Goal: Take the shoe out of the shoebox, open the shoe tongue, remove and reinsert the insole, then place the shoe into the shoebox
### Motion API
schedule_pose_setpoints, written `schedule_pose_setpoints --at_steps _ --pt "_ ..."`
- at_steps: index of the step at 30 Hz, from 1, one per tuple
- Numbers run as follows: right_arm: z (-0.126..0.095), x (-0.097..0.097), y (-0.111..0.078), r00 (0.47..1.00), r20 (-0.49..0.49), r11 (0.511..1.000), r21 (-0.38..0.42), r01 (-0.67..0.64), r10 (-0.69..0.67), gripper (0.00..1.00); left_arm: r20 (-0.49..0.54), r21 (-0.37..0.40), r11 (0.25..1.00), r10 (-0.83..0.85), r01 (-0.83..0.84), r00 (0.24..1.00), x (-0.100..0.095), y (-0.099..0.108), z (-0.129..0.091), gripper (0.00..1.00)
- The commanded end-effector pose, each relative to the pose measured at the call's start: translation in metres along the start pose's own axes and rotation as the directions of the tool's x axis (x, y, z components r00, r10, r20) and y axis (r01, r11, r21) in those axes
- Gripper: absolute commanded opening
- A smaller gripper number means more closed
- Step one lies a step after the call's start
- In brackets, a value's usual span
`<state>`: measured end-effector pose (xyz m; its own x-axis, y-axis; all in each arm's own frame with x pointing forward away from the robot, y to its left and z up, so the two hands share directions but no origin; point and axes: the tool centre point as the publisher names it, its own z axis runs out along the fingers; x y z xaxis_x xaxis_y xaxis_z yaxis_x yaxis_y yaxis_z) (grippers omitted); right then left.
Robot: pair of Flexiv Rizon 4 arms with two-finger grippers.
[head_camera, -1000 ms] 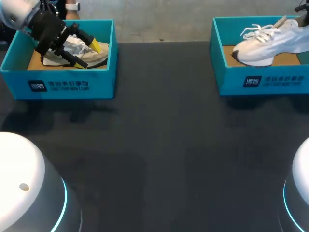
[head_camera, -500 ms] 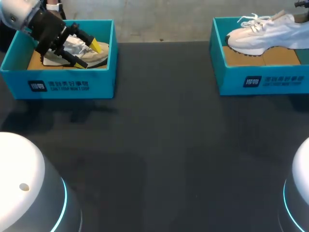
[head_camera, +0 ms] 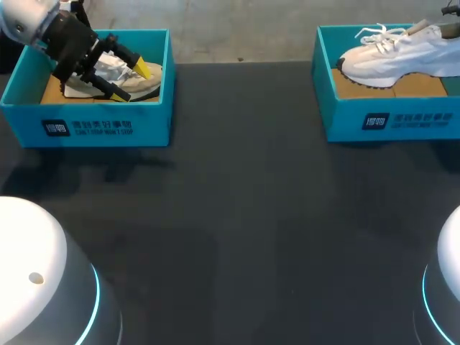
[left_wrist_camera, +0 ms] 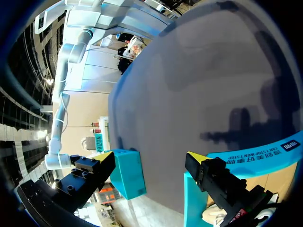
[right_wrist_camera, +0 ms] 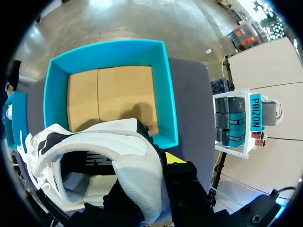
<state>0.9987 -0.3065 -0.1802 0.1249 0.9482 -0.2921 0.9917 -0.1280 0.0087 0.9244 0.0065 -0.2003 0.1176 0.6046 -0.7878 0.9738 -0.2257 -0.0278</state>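
A white sneaker (head_camera: 395,57) hangs level just above the right teal shoebox (head_camera: 388,118), toe toward the table's middle. My right gripper (head_camera: 447,30) is shut on its heel at the far right. In the right wrist view the right gripper (right_wrist_camera: 151,168) pinches the heel collar of the white sneaker (right_wrist_camera: 109,151), over the cardboard floor of the right shoebox (right_wrist_camera: 168,94). My left gripper (head_camera: 136,83) stands open above the left teal shoebox (head_camera: 100,126), over a beige shoe (head_camera: 136,85). The left gripper (left_wrist_camera: 150,156) holds nothing; the left shoebox's rim (left_wrist_camera: 255,151) runs beside one finger.
The dark table (head_camera: 251,215) stretches between the two boxes at the back corners. My two arm bases sit at the front corners, left base (head_camera: 36,287) and right base (head_camera: 445,287).
The right gripper has levelled the white sneaker from a heel-up tilt. The left arm has kept still.
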Motion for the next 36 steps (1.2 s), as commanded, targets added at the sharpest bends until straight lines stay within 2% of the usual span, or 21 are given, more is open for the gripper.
schedule_pose_setpoints --at_steps 1,6,11,19,36 --pt "-0.001 -0.001 0.0 1.0 -0.002 1.0 -0.001 -0.001 0.001 0.0 -0.003 -0.002 1.0 0.001 -0.001 1.0 0.0 -0.001 0.0 1.0" --pt "0.001 -0.002 0.001 1.0 -0.004 1.0 0.0 -0.027 0.027 0.0 -0.003 -0.002 1.0 0.001 -0.001 1.0 0.0 -0.001 0.0 1.0" --pt "0.005 -0.015 0.006 0.998 0.011 0.998 -0.016 -0.065 0.065 0.0 -0.003 -0.002 1.0 0.001 -0.001 1.0 0.0 -0.001 0.0 1.0" --pt "0.018 -0.02 0.02 0.999 0.034 0.999 -0.008 -0.042 0.042 0.0 -0.003 -0.002 1.0 0.001 -0.001 1.0 0.0 -0.001 0.0 1.0" --pt "0.046 -0.024 0.063 0.994 0.046 0.994 -0.038 -0.098 0.1 0.0 -0.003 -0.002 1.0 0.001 -0.001 1.0 0.0 -0.001 0.0 1.0"
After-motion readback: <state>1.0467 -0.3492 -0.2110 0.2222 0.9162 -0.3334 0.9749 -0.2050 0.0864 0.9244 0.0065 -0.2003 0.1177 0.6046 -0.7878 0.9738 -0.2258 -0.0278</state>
